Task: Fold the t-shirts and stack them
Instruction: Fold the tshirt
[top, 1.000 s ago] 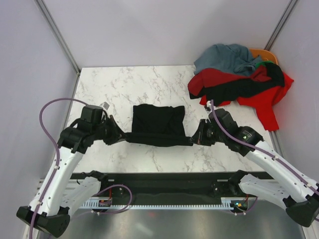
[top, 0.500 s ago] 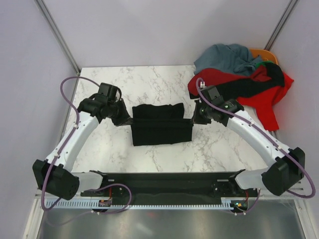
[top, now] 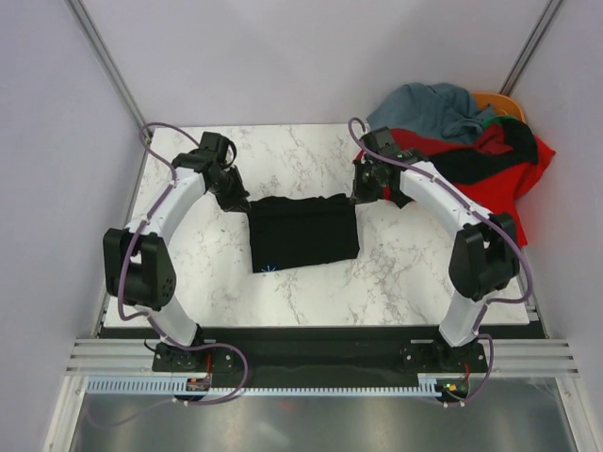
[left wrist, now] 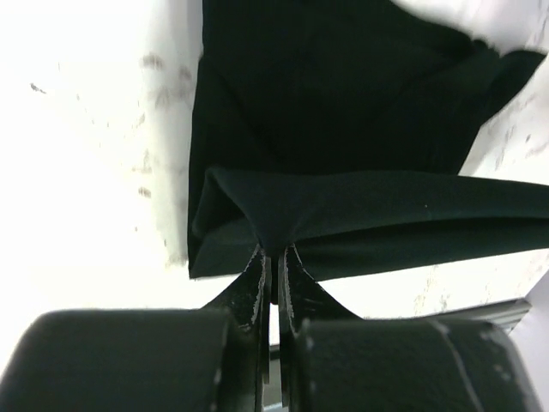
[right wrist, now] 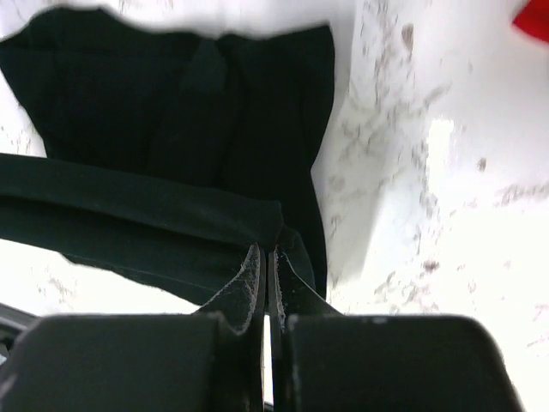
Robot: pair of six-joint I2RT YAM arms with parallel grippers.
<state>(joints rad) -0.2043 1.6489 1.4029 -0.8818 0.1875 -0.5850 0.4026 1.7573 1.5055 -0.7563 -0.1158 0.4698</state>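
Note:
A plain black t-shirt [top: 302, 233] lies folded in the middle of the marble table, a tiny light-blue mark at its near left corner. My left gripper [top: 241, 201] is shut on its far left corner; the pinched hem [left wrist: 274, 236] shows in the left wrist view. My right gripper [top: 359, 196] is shut on its far right corner, seen in the right wrist view [right wrist: 270, 245]. Both hold the folded-over edge at the shirt's far side. A heap of red [top: 490, 179], grey-blue [top: 429, 108], black and green t-shirts lies at the back right.
The marble table [top: 188, 273] is bounded by grey walls at left, back and right. A black rail [top: 311, 344] runs along the near edge. The heap hangs over the table's right back corner.
Both grippers carried the shirt's near edge away from the arm bases over the shirt to its far side, folding it in half. The arms are now stretched far out.

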